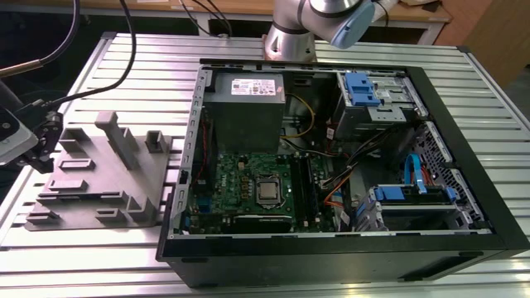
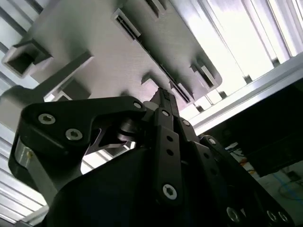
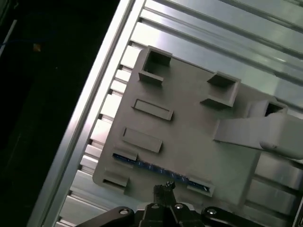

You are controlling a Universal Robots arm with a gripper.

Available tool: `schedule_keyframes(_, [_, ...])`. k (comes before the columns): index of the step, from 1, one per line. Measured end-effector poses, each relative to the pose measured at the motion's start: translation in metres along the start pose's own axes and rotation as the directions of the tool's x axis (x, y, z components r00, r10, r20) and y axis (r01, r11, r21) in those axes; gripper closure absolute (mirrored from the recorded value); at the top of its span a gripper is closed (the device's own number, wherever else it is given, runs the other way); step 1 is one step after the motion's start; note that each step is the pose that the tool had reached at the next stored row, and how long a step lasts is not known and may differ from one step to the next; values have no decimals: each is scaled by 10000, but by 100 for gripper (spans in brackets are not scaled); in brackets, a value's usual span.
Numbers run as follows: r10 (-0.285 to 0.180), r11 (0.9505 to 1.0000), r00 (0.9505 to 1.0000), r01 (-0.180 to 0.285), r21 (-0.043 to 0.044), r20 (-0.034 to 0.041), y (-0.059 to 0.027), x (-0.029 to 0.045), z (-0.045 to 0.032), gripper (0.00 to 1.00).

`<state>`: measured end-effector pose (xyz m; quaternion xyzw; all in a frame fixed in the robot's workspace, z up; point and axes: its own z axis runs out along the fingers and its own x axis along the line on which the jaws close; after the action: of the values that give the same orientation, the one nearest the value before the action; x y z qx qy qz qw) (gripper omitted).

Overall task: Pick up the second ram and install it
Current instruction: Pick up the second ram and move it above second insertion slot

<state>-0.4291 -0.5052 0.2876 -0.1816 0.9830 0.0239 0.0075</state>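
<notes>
Alignment between pincer and module is what this pick turns on. In the first wrist view the second ram [image 3: 156, 166] stands on edge in a slot along one border of the grey holder tray [image 3: 189, 132]. It shows as a thin dark strip with bluish glints. The gripper [image 3: 165, 186] hangs just beside the strip's mid-length, apart from it. The ram's long axis runs along that tray border.

In the second wrist view the fingertips [image 2: 163, 94] look pressed together into one narrow point with nothing between them, aimed at the tray's slotted face.

In the exterior view the gripper [image 1: 40, 158] sits toward nine o'clock, on the exterior view's left, at the tray's outer side. The open computer case [image 1: 488, 205] lies at three o'clock of the tray, with the green motherboard [image 1: 240, 180] on its floor, well apart from the ram.

The tray rests flat on the ribbed aluminium table [image 1: 124, 56], close to the table's edge. Upright grey slabs [image 1: 116, 139] rise further in on the tray, so the border slot seems free to reach from above.
</notes>
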Motion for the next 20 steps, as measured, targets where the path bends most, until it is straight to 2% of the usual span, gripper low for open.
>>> schedule_keyframes(3, [-540, 9985, 9985, 540, -13, -24, 0, 0, 5, 93])
schedule_keyframes(5, [-914, 9958, 9958, 914, -23, -40, 0, 0, 8, 93])
schedule_keyframes(7, [-1259, 9920, 9920, 1259, -33, -54, -1, 0, 12, 93])
schedule_keyframes(10, [-1804, 9836, 9836, 1803, -50, -76, -1, 0, 18, 93])
schedule_keyframes(13, [-2337, 9723, 9723, 2336, -67, -97, -1, 1, 24, 93])
schedule_keyframes(15, [-2690, 9631, 9631, 2689, -79, -110, -1, 1, 28, 93])
schedule_keyframes(20, [-3553, 9347, 9346, 3552, -112, -143, -2, 1, 39, 93])
